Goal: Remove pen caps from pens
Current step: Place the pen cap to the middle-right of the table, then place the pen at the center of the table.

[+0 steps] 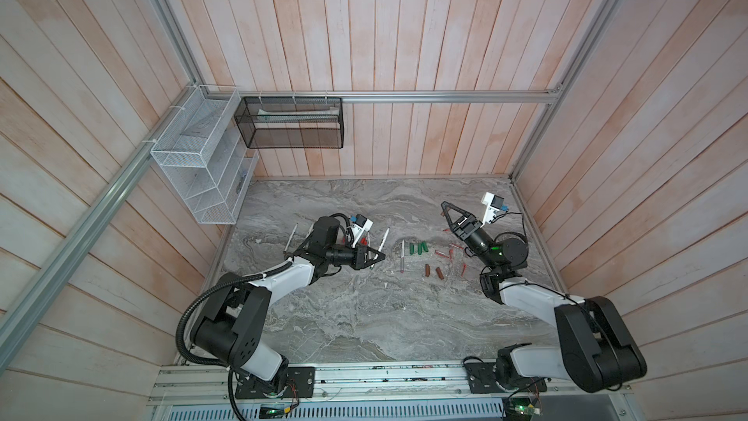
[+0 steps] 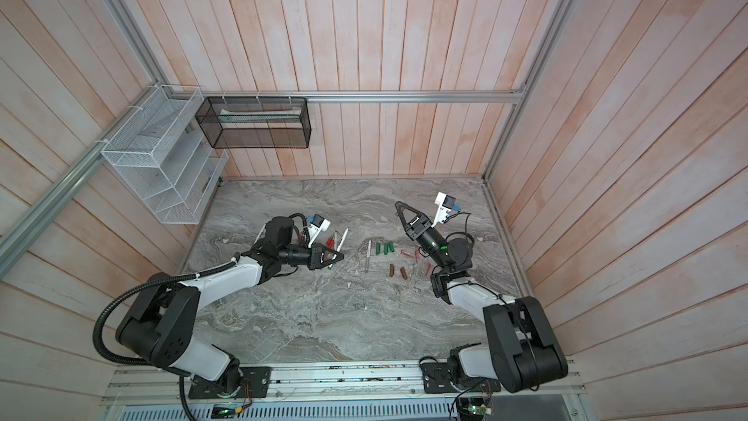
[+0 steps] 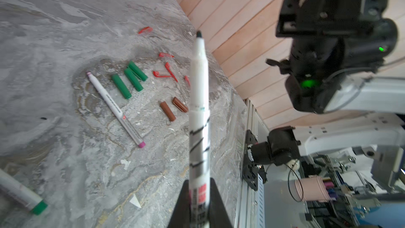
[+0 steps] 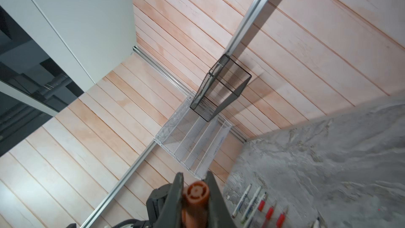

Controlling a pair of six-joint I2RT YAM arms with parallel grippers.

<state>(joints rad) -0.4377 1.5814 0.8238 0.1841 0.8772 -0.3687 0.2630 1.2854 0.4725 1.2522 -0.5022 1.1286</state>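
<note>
A: Where does the work stand?

B: The left gripper [image 3: 199, 191] is clamped on the lower barrel of a white marker [image 3: 198, 80]. It holds it off the table [image 3: 54, 40] left of centre, with the dark tip bare and aimed toward the right arm. The right gripper [image 4: 194, 176] is raised over the far right of the table. Its jaws are narrow and pinch a brown cap [image 4: 195, 194] across its sides.

A: And the rest?

B: Loose green caps [image 3: 129, 80], two brown caps [image 3: 167, 111] and slim red caps [image 3: 163, 74] lie just right of centre. A pink-ended pen [image 3: 115, 110] lies beside the green ones. On the left, beyond the left arm, more pens [image 4: 241, 200] lie in a row, some of them red-capped.

A: How will these handle?

B: I'd judge them light, stiff, smooth plastic. They're round, so they roll on the table and can twist or slip in a flat pinch. The caps look friction-fit, so they want a straight pull along the barrel with no bending. Take the barrel near mid-length, clear of the cap, and the cap square across its middle. The slim red-capped ones look easier to crack, so squeeze gently.

A: Next?

B: Probably set this cap down with the other brown ones, then lay the marker down without dragging its tip
</note>
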